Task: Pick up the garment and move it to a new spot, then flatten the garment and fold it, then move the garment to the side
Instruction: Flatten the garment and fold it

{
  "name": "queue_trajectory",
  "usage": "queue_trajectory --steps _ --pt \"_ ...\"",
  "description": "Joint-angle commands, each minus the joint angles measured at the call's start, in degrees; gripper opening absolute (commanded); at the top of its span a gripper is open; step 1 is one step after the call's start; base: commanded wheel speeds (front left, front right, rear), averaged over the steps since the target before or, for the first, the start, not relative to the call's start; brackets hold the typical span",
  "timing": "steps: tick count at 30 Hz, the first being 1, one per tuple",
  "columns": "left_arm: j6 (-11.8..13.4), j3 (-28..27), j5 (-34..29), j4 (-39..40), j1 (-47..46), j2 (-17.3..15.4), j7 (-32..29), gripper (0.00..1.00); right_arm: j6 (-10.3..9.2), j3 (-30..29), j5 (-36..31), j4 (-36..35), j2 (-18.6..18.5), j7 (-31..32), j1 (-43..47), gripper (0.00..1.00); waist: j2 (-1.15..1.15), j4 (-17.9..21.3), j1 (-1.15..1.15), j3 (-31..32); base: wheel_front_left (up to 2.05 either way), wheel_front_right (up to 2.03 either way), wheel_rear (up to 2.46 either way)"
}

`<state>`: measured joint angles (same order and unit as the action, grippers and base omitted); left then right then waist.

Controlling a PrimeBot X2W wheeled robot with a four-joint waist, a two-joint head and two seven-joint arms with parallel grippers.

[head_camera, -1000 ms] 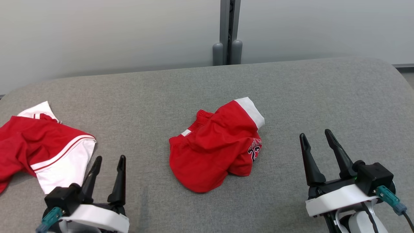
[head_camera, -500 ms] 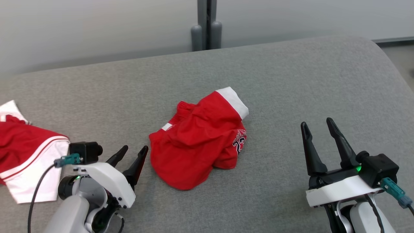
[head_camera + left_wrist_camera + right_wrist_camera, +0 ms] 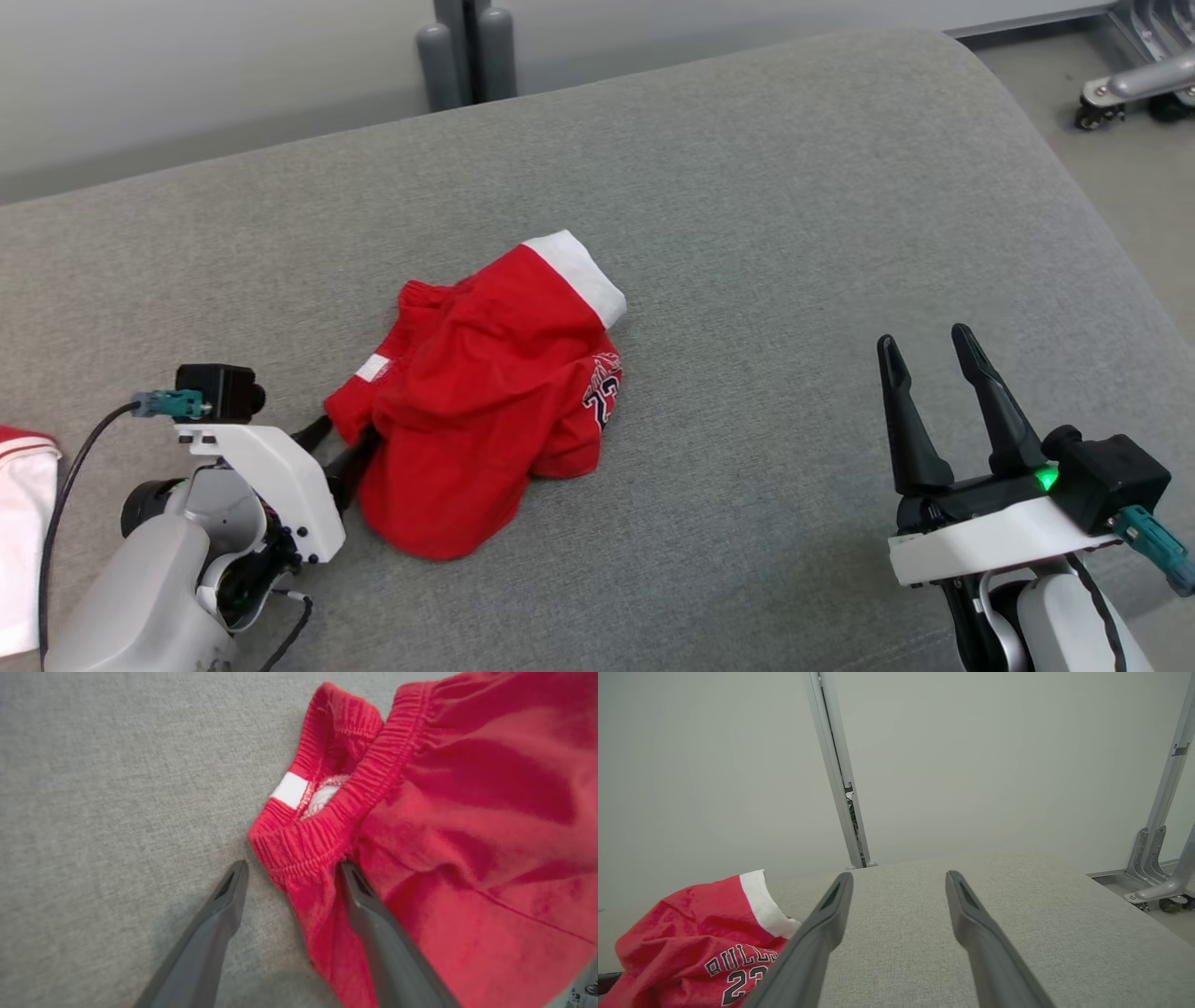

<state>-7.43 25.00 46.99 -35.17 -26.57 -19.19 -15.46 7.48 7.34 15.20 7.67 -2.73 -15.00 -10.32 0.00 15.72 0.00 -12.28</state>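
Observation:
The garment is a pair of crumpled red shorts with a white hem band and a "23" print, lying left of the middle of the grey padded table. My left gripper reaches its left edge. In the left wrist view this gripper is open, its two fingers astride the corner of the elastic waistband, with the right finger against the red cloth. My right gripper stands open over bare table at the lower right, apart from the garment, nothing between its fingers.
Another red and white garment lies at the table's left edge. The table's rounded right edge drops to the floor, where a wheeled metal base stands. A grey post rises behind the table against the pale wall.
The head camera has turned, so the whole picture has shifted left. My left gripper has swung right from beside the other garment to the shorts' waistband. The right gripper has moved a little too.

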Motion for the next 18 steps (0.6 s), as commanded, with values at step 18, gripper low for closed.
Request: queue_trajectory --steps 18 --pt "-0.04 7.93 -2.38 12.93 -8.66 1.92 11.23 0.00 0.03 0.47 0.41 0.45 -0.34 -0.28 -0.22 1.00 0.00 -2.68 0.00 1.40 0.00 0.00 0.00"
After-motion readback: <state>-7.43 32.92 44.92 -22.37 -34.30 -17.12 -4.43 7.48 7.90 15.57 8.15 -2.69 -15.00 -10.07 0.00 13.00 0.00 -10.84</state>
